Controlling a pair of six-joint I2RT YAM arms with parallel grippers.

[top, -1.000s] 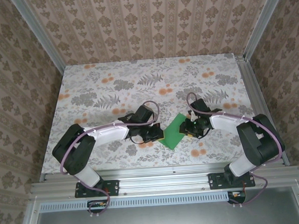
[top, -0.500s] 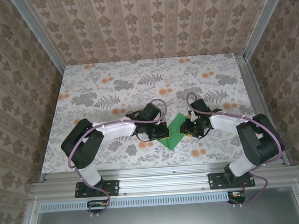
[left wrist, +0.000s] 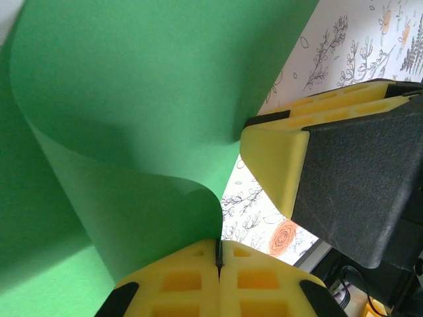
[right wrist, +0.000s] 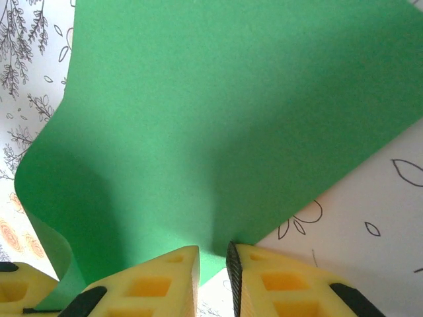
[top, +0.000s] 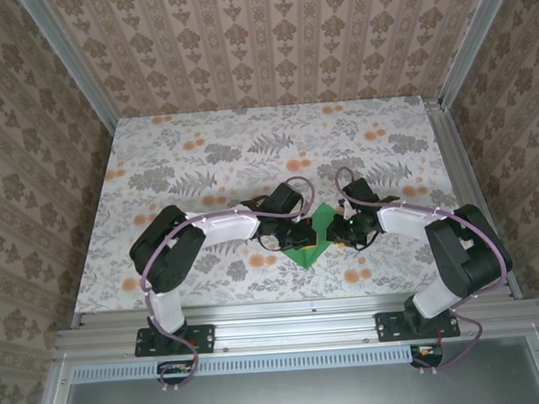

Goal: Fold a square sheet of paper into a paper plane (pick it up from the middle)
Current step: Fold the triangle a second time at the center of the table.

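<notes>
- The left end effector (top: 301, 235) has swung across toward the right one over the last second, dragging its edge of the square sheet of paper (top: 311, 248) along.
- From above, the green patch was a flat square a second ago. It is now a narrower, humped shape between the two arms.
- The sheet sits close to the near edge of the desk (top: 202, 142), a little right of the middle of that edge.
- The left end effector is fully closed, and the left wrist view shows the paper's edge caught in the seam between its yellow fingers. From there the sheet rolls up and over in a smooth loop.
- The right end effector (right wrist: 213, 267) has been narrowing. A slim gap remains between its fingers, with the opposite edge of the paper sitting in that gap, so it does not look clamped yet.
- For the task, this reads as the first fold under way, with one edge brought over to meet the other.
- The bend is still a soft curve with no crease pressed in.
- If the right fingers close while the two edges are misaligned, the fold will likely come out skewed.
</notes>
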